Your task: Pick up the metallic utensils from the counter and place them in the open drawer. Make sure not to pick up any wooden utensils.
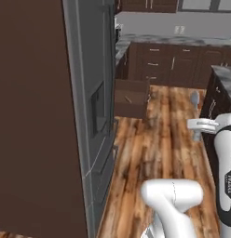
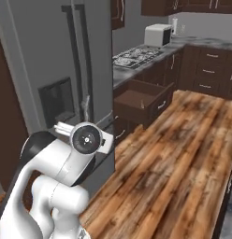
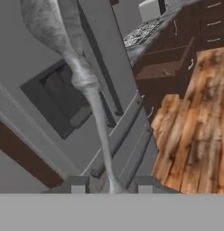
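My gripper [image 3: 109,187] is shut on the handle end of a slim silver-grey spoon [image 3: 89,85], one of the metallic utensils. The spoon rises from between the fingertips, with its bowl at the top left of the hand view. From the left base view the spoon [image 1: 194,98] stands upright above the gripper [image 1: 196,120], over the floor. Its thin tip [image 2: 86,106] pokes up behind my wrist in the right base view. The dark brown drawer [image 2: 142,100] stands pulled open under the marbled counter [image 2: 132,65], well ahead of the gripper. It also shows as the open drawer [image 1: 131,97] and the open drawer [image 3: 161,70].
A tall grey fridge [image 1: 91,111] with a dispenser recess [image 2: 57,100] stands close on the left. A stove [image 2: 136,53] and a microwave [image 2: 157,33] sit on the counter beyond the drawer. Dark cabinets [image 1: 173,62] line the back. Wood-plank floor [image 2: 183,154] lies open between them.
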